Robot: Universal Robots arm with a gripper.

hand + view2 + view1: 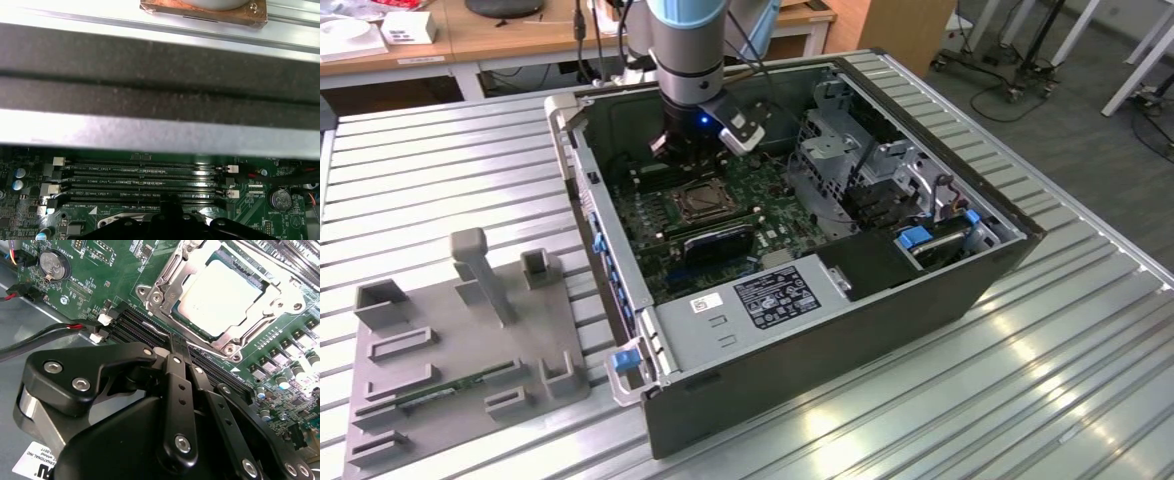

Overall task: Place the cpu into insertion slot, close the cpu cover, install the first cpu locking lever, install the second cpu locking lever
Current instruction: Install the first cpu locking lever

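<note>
The exterior view gives me the whole layout: the open computer case (854, 330) lies on the slatted tabletop (1014, 400), with the arm (687, 60) reaching down into its far end. The insertion slot (699, 203) sits on the board just in front of the arm. On the exterior view's left, a grey fixture tray (467, 340) rests on the tabletop well apart from the case, with a memory stick (454, 388) lying in it.

The second wrist view is where I get the detail on the socket. The cpu (220, 295) is seated flat, its pale metal top bright under the light. The cpu cover (167, 287) lies down around it as a silvery frame. I cannot tell from here whether the levers are latched. A coin battery (52, 265) shows on the board off to one side.

The first wrist view looks the other way, across the memory slots (145, 182) to the dark case wall (160, 75).

The pincer (178, 342) has its fingers drawn together with nothing between them. It hangs just above the memory slots beside the socket, and I cannot tell whether the tips touch the board.
</note>
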